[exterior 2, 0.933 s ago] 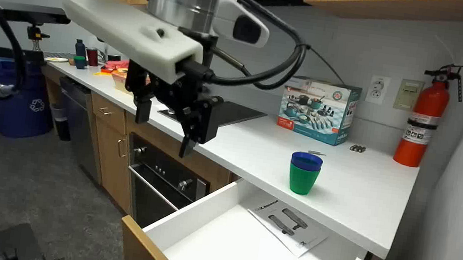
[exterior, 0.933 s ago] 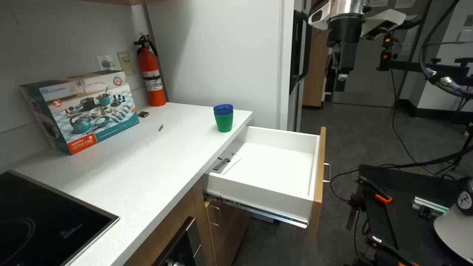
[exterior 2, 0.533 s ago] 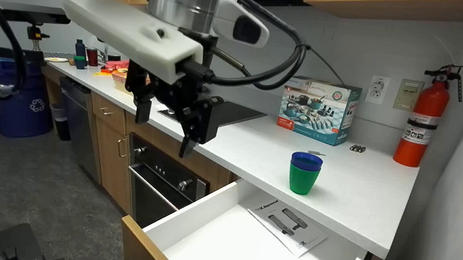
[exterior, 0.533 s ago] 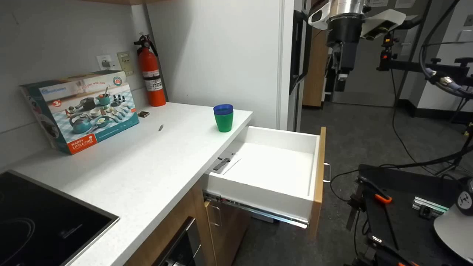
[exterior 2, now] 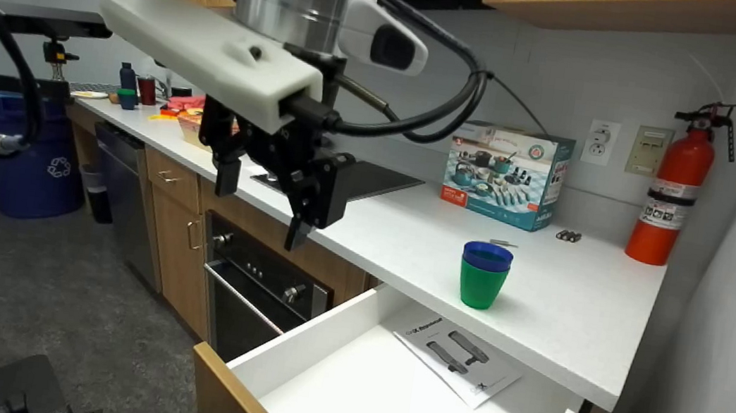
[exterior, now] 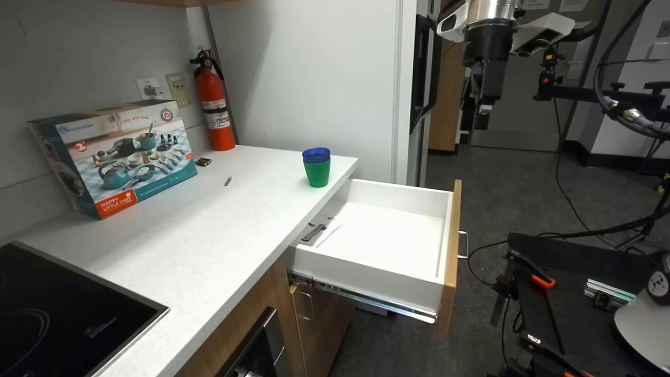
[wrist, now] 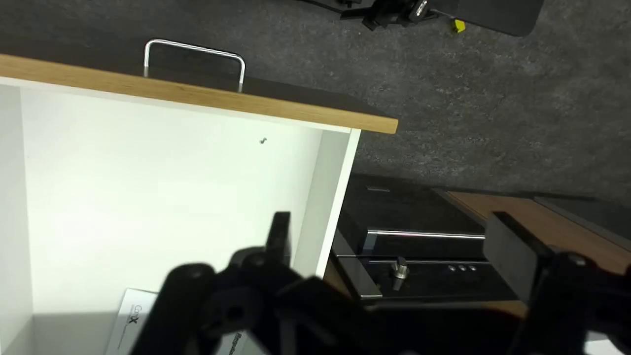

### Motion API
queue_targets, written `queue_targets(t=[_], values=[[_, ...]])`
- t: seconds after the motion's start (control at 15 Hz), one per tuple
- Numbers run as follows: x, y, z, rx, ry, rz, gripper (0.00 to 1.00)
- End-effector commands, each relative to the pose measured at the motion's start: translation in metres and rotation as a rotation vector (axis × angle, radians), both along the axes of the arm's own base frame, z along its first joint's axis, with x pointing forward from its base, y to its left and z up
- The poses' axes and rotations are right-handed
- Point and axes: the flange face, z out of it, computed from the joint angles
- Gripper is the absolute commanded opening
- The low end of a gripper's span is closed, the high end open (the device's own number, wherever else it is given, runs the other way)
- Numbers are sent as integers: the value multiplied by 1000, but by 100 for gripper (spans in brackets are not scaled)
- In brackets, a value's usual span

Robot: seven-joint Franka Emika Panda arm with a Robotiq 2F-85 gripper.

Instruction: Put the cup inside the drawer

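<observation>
The cup (exterior: 316, 174), blue at the top and green below, stands upright on the white counter close to its edge. It also shows in an exterior view (exterior 2: 482, 283) and is out of the wrist view. The drawer (exterior: 366, 265) is pulled out below the counter, beside the cup; its white interior and wood front also show in an exterior view (exterior 2: 246, 400) and in the wrist view (wrist: 207, 96). My gripper (exterior 2: 261, 210) hangs in the air above the drawer's height, away from the cup. In the wrist view the gripper (wrist: 392, 227) has its fingers wide apart with nothing between.
A printed sheet (exterior 2: 458, 360) lies in the drawer's back. A toy box (exterior: 131, 157), fire extinguisher (exterior: 213, 110) and small metal bits (exterior 2: 568, 236) stand or lie on the counter. A cooktop (exterior: 68, 309) is set into it. A tall white panel (exterior: 314, 78) borders the counter's end.
</observation>
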Motion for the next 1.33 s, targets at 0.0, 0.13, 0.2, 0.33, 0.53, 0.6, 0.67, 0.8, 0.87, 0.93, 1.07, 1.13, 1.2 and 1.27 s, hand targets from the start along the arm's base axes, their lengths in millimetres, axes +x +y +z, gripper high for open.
queue_targets(t=[0.0,0.13,0.2,0.33,0.53,0.6,0.67,0.8,0.87,0.93,1.07,1.13,1.2,1.27], values=[[1,-1,0,4,-2,-18,100],[9,-9,1,11,-18,-104,100],[14,-14,2,7,-34,-145,100],[29,-28,4,-2,-73,-243,100],[64,-49,-3,-45,-121,-395,100],[76,-55,-6,-70,-121,-433,100],[91,-60,-13,-102,-101,-461,100],[117,-67,-22,-133,-82,-504,100],[133,-70,-25,-145,-78,-521,100],[150,-71,-29,-155,-73,-534,100],[181,-72,-34,-164,-70,-553,100],[196,-70,-36,-161,-61,-560,100],[207,-68,-37,-165,-60,-563,100],[217,-66,-37,-166,-61,-564,100]])
